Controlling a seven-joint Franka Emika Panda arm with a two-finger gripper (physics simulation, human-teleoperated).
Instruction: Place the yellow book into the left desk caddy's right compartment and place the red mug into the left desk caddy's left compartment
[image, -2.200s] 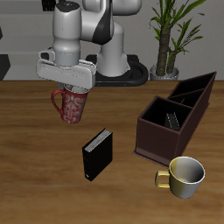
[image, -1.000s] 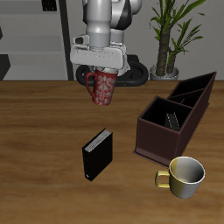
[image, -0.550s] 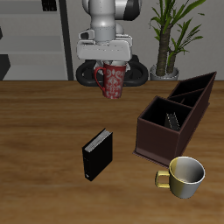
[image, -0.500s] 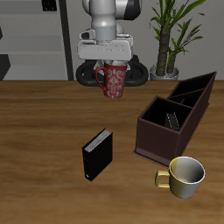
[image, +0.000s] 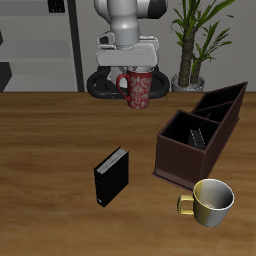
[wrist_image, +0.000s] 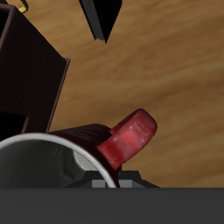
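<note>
Because you grip the red mug (image: 137, 88) by its rim, the end effector (image: 130, 68) is clenched on it and it hangs upright, high over the counter (image: 50, 150). The caddy (image: 200, 135) lies below, toward the front, with the yellow book (image: 196, 135) inside it.

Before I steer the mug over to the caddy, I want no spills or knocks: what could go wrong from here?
1. The claw holds the red mug by its rim, in the air, so a jolt might loosen it.
2. The left desk caddy has a taller slanted end; a low approach could strike its wall.
3. A book already lies in one section, so aim for the other compartment.
</note>
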